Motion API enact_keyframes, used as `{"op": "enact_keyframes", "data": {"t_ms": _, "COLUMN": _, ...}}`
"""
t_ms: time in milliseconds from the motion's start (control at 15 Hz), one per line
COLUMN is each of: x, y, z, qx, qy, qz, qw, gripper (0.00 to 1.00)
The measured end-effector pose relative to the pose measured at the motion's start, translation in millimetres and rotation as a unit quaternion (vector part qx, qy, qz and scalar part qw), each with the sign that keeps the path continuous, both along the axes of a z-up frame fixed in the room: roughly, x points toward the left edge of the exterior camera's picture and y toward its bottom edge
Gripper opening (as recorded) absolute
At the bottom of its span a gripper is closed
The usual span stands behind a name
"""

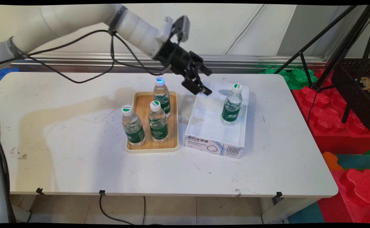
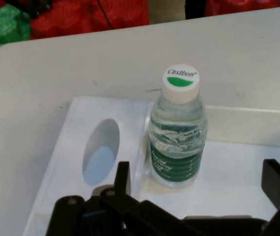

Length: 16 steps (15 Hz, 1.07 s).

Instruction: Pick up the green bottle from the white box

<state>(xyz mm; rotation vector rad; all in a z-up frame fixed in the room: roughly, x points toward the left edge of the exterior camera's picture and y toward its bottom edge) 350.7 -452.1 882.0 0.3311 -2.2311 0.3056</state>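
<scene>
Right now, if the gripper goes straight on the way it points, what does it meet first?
Most likely the water bottle standing in the white box. The gripper hangs open above the box's far left corner, and the hand view has the bottle beyond its fingers. Depth is unclear, so it may meet the box floor first.

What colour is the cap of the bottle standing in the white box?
White with a green patch, on the bottle in the white box; hand view shows it best.

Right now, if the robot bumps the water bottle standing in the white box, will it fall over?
Probably, if hit high. The bottle is tall, narrow and upright in the box, so it likely tips easily. It looks full, so fairly heavy. Lying down, its round body would probably roll. The open gripper hovers nearby, not touching.
</scene>
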Motion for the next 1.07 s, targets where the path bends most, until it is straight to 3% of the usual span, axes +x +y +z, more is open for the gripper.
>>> {"op": "enact_keyframes", "data": {"t_ms": 533, "x": -55.9, "y": -32.9, "z": -40.0, "qx": 0.032, "qy": -0.014, "qz": -0.002, "qw": 0.9994, "gripper": 1.0}}
{"op": "enact_keyframes", "data": {"t_ms": 1067, "x": -84.7, "y": -51.6, "z": -63.0, "qx": 0.05, "qy": -0.018, "qz": 0.0, "qw": 0.9986, "gripper": 1.0}}
